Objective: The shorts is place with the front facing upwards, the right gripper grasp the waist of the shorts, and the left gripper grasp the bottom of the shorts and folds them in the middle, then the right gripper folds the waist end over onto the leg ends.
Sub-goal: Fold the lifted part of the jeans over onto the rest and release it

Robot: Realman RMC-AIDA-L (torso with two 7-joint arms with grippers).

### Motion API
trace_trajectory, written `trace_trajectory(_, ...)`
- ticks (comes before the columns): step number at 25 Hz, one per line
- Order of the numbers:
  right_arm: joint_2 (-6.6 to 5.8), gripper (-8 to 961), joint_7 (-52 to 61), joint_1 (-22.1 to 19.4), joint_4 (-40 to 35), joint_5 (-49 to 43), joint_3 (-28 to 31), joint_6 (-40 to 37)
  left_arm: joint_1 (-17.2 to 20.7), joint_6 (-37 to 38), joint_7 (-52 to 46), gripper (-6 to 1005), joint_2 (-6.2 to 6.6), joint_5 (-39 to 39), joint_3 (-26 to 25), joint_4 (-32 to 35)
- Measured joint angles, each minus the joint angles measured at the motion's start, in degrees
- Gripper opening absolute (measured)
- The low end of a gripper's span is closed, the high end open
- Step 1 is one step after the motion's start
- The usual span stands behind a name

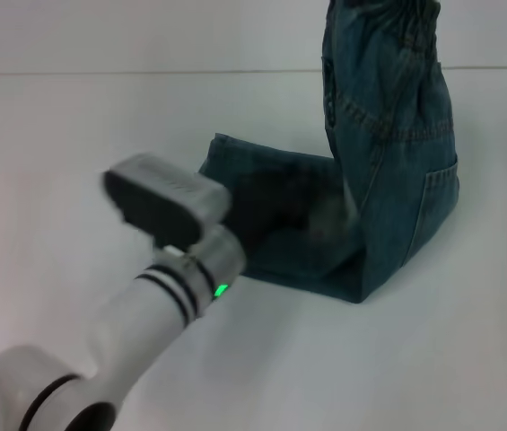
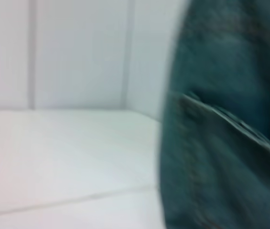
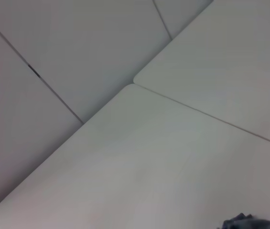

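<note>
The blue denim shorts (image 1: 388, 171) are half up in the air: waist end lifted out of the head view's top, leg ends (image 1: 271, 215) flat on the white tabletop (image 1: 56, 135). My left hand (image 1: 262, 220) sits over those leg ends; can't tell how wide it's spread. My right hand isn't visible.

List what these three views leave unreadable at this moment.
- Right end effector: out of all views; the raised waist end is cut by the head view's top edge.
- Left end effector: finger state hidden by its wrist housing and dark denim.
- Left wrist view: shorts blurred.
- Right wrist view: only a denim scrap.
</note>
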Motion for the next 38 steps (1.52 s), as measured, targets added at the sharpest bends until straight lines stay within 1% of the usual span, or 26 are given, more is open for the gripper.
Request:
trace_trajectory(2,-0.01,68,-0.1,-0.4,0.0,0.0,0.1,-0.1,2.8,4.2,-0.1,126,0.04,0.5,-2.0,0.3)
trace_trajectory(5,-0.03,68,-0.3,-0.9,0.0,0.0,0.1,-0.1,5.2,9.4,-1.1,136,0.25,0.7,-3.5,1.6)
trace_trajectory(7,-0.01,68,-0.4,-1.2,-0.1,0.0,0.0,-0.1,6.4,13.1,-5.0,226,0.39,0.7,-3.8,4.1)
trace_trajectory(10,0.30,67,-0.7,-1.3,0.0,0.0,-0.1,-0.1,7.6,18.9,-15.5,360,0.54,0.8,-3.3,11.0)
trace_trajectory(13,1.10,67,-0.9,-1.1,0.1,0.0,-0.6,-0.1,8.6,25.0,-30.8,411,0.70,1.6,-1.1,21.7)
trace_trajectory(16,2.50,74,-1.1,-0.3,0.1,0.0,-1.7,0.3,10.0,30.7,-45.6,462,0.74,3.3,2.0,32.2)
trace_trajectory(19,4.70,84,-1.4,0.7,0.2,0.0,-3.4,1.1,12.2,33.9,-51.9,459,1.32,3.4,3.8,37.3)
trace_trajectory(20,5.62,87,-1.5,1.2,0.2,0.0,-4.2,1.6,13.1,34.9,-52.8,458,1.58,3.2,3.5,37.9)
trace_trajectory(24,8.17,100,-1.7,2.9,1.7,0.0,-6.9,4.1,15.9,38.2,-54.4,453,1.87,3.0,1.5,39.4)
trace_trajectory(28,10.17,113,-2.4,5.0,4.6,0.0,-9.6,7.2,17.5,39.4,-54.7,452,1.78,2.9,0.1,40.1)
trace_trajectory(31,11.84,123,-2.8,5.6,5.4,-0.1,-11.4,9.9,18.1,39.5,-54.7,452,1.63,2.9,0.0,40.2)
trace_trajectory(33,12.51,130,-2.9,5.6,5.6,-0.2,-12.2,11.3,18.3,39.5,-54.7,451,1.54,2.9,0.0,40.2)
trace_trajectory(35,13.00,222,-3.1,5.6,6.0,-0.1,-12.6,12.2,18.5,39.9,-54.6,451,1.47,2.9,-0.1,40.2)
trace_trajectory(38,13.41,359,-3.5,5.3,6.1,0.2,-12.6,13.5,18.6,40.8,-54.5,450,1.43,3.0,0.2,40.3)
